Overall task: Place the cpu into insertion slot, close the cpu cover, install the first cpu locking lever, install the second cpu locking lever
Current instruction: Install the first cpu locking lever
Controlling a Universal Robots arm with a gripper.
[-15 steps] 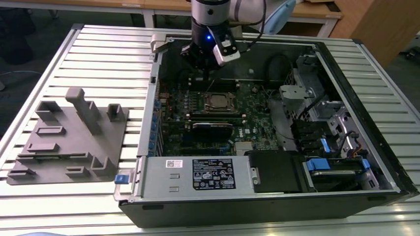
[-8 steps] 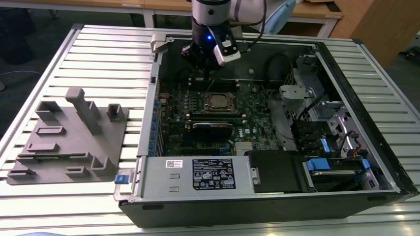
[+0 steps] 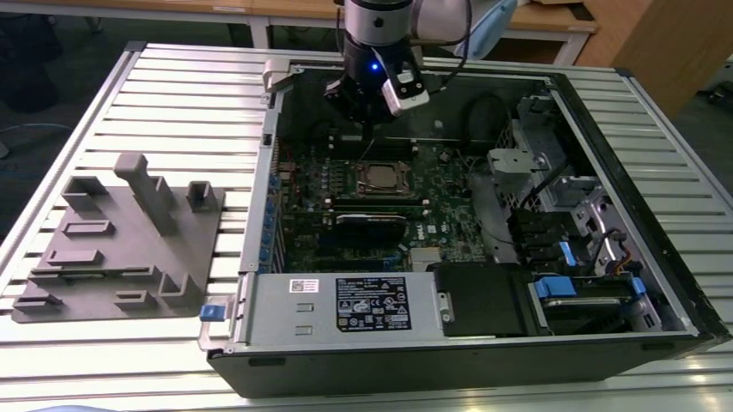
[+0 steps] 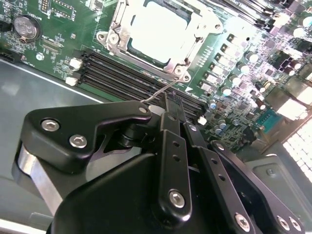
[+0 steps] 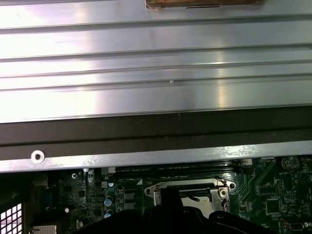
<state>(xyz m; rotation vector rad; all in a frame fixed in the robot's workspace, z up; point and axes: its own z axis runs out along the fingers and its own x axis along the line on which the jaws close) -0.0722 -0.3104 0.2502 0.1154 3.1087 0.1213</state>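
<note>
1. Claw (image 3: 369,110) hangs in the exterior view inside the open computer case (image 3: 458,360) on the tabletop (image 3: 172,86), just beside the cpu (image 3: 384,178) seated in the insertion slot (image 3: 359,168).
2. Second wrist view: its fingers (image 4: 171,131) are pressed together, tips at a thin locking lever (image 4: 162,91) beside the lowered cpu cover (image 4: 146,62).
3. First wrist view: claw overlaps that cover's edge.

I get glare off the cpu (image 4: 158,31) in the second wrist view and off the table (image 5: 156,73); the case (image 3: 458,367) sits dim inside.
</note>
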